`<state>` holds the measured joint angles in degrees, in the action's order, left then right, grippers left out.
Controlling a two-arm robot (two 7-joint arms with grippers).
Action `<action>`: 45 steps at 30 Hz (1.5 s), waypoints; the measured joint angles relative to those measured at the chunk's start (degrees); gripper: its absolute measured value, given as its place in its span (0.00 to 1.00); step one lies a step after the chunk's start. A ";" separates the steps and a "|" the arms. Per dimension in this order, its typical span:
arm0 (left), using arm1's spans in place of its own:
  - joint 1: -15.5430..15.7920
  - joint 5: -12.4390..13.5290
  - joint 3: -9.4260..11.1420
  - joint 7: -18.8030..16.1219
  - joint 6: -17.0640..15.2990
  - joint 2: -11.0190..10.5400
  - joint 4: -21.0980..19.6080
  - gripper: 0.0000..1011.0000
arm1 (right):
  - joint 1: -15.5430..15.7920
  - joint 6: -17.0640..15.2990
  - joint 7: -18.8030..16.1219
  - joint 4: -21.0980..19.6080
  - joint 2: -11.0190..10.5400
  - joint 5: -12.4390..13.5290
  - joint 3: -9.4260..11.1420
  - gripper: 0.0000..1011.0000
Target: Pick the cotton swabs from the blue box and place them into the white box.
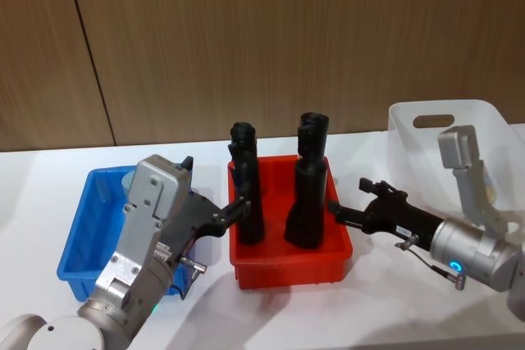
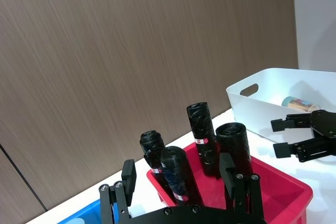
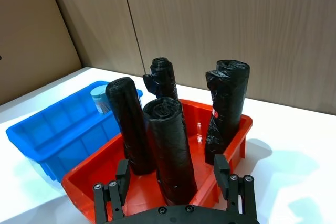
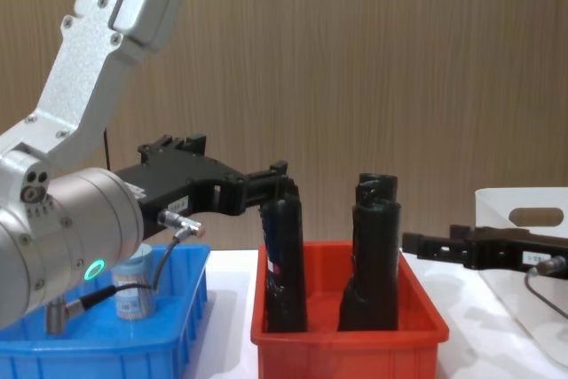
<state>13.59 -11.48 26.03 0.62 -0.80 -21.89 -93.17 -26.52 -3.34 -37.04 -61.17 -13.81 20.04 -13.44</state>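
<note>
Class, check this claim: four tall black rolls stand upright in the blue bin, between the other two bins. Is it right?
Wrong bin. The four black rolls stand in the red bin, which sits between the blue box and the white box; the right wrist view shows it.

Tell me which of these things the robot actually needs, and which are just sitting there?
Needed:
cotton swabs
blue box
white box
left gripper and right gripper, both open and empty

Just sitting there:
red bin
black rolls
</note>
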 joint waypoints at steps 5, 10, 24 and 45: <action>0.00 0.00 0.00 0.00 0.00 0.00 0.00 0.99 | -1.36 0.34 -0.54 1.74 0.63 -0.25 -0.50 0.99; 0.00 0.00 0.00 0.00 0.00 0.00 0.00 0.99 | -2.87 0.81 -0.89 3.77 1.37 -0.91 -1.15 0.99; 0.00 0.00 0.00 0.00 0.00 0.00 0.00 0.99 | -7.15 2.76 -0.92 9.58 3.29 -2.42 -2.51 0.99; 0.00 0.00 0.00 0.00 0.00 0.00 0.00 0.99 | -12.49 6.01 -0.94 18.26 5.58 -3.75 -3.84 0.99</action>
<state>13.59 -11.48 26.03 0.62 -0.79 -21.89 -93.17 -39.01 2.67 -37.98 -42.91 -8.24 16.29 -17.28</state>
